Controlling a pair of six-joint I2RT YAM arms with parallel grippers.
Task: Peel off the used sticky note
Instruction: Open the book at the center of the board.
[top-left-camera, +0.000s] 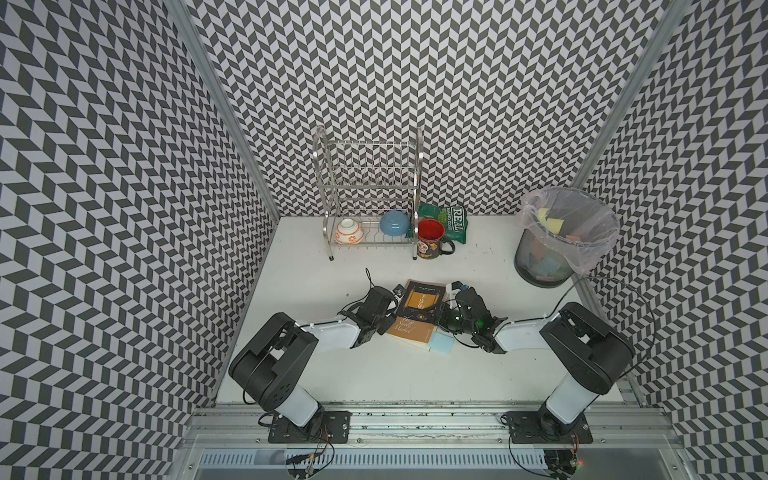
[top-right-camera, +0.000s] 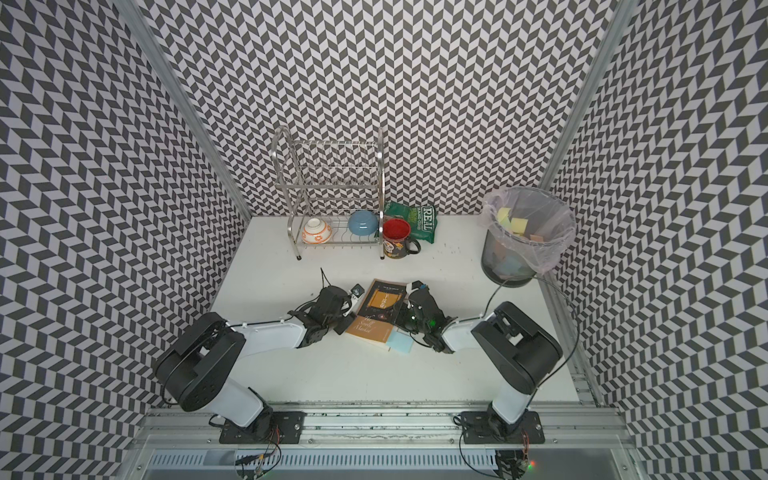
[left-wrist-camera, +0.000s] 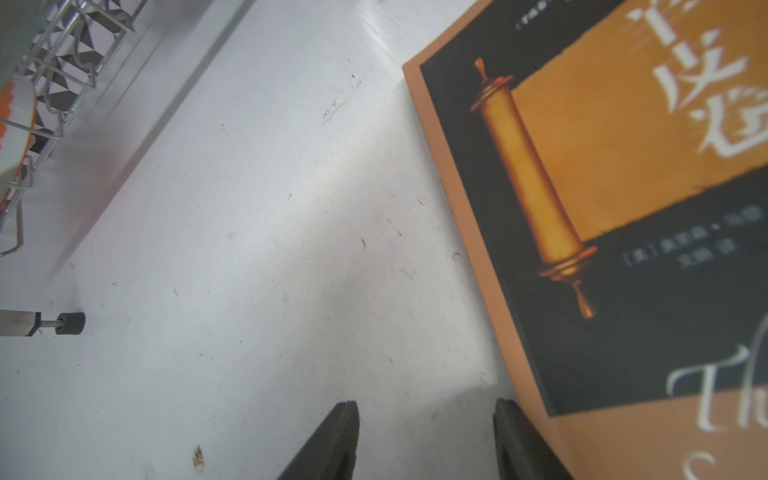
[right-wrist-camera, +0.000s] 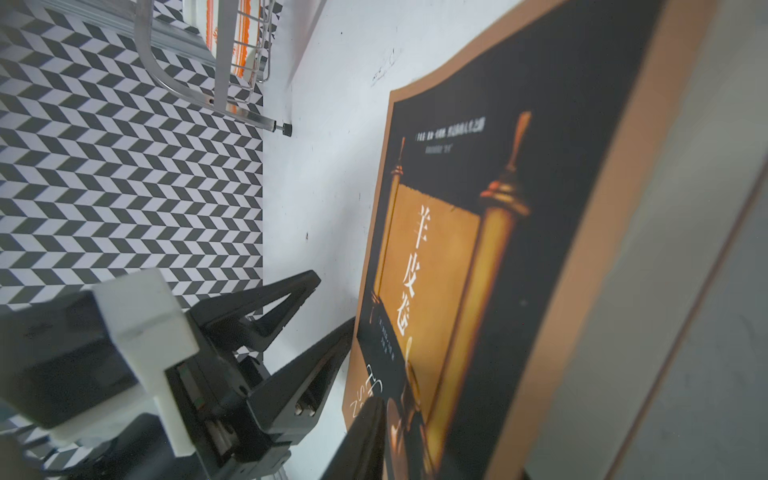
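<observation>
The pale blue square sticky note (top-left-camera: 441, 345) lies flat on the white table (top-left-camera: 374, 374), just beside the near right corner of the black-and-orange paperback book (top-left-camera: 419, 307). It is square, with no long axis, and sits askew like the book. Only the top views show it. The left gripper (left-wrist-camera: 428, 409) is spread over bare table, one finger at the book's edge. The right gripper (top-left-camera: 445, 311) is over the book's other edge; it is open, though I cannot tell its exact spread.

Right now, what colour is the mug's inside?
The mug is red inside, clearest in a top view.

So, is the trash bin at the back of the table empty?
No, the trash bin holds several coloured paper notes inside its plastic liner.
</observation>
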